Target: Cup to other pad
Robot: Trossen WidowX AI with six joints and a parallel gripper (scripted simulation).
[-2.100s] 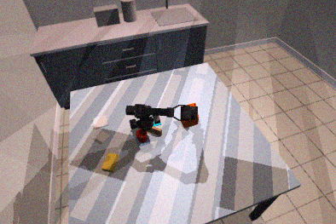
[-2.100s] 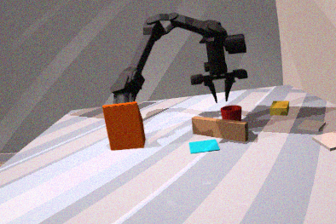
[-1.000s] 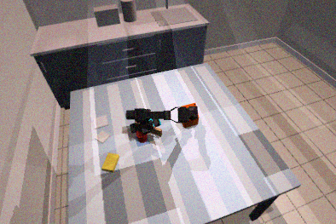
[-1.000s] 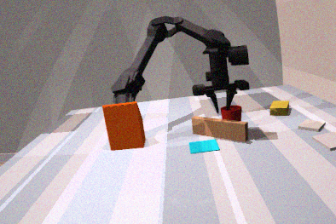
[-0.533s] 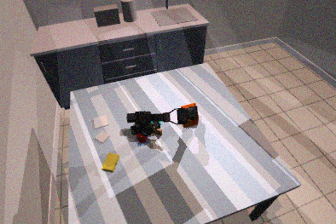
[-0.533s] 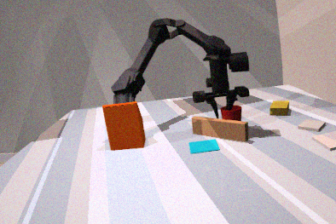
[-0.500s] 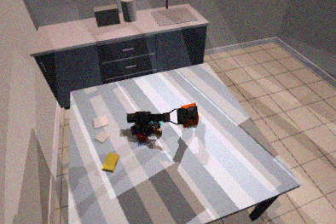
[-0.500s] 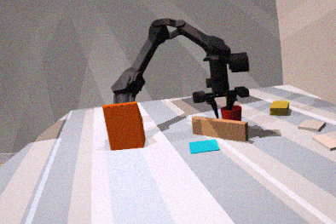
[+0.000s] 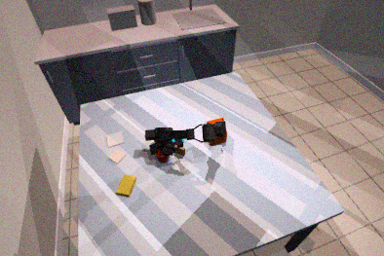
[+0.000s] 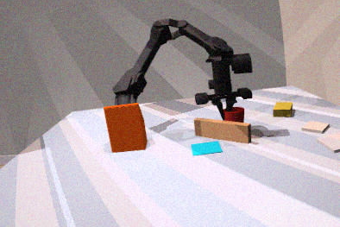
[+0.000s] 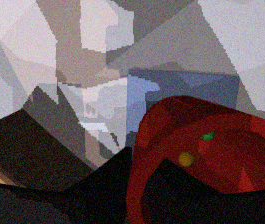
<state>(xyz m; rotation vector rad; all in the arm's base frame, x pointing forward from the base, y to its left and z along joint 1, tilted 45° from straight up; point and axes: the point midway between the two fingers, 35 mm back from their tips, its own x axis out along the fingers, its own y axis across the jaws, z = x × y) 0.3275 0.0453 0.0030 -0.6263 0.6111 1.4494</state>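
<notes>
Going left to right across the exterior view, my own arm's base [image 10: 125,99] comes first, well apart from my pincer [image 9: 166,152] [image 10: 225,115] [image 11: 146,156]. In front of the base, a tall orange block [image 10: 126,128] stands upright on the striped table [image 9: 253,172] [image 10: 173,187], also well off to the left of my fingertips. Next is the cyan pad [image 9: 176,140] [image 10: 206,148], flat on the table on the camera's side of my pincer. The wooden bar [image 9: 179,150] [image 10: 222,130] [image 11: 28,145] stands on its long edge between that pad and my fingertips, close to them.

My pincer points down, nearly pressed together, pinching the wall of the red cup [image 9: 163,159] [image 10: 236,114] [image 11: 208,120]: one finger outside it, the other inside the rim. The cup's body lies just to the right of my outer finger. Inside it I see a green marble [image 11: 208,136] and a yellow marble [image 11: 185,159]. The blue pad [image 11: 198,82] shows past the cup's rim in my wrist view; whether the cup touches it, I cannot tell.

Farther right of my pincer lies a yellow block [image 9: 126,185] [image 10: 282,110], then a beige tile [image 9: 117,157] [image 10: 316,127], and rightmost, nearer the camera, a second beige tile [image 9: 115,139] [image 10: 331,141], all apart from my fingers.
</notes>
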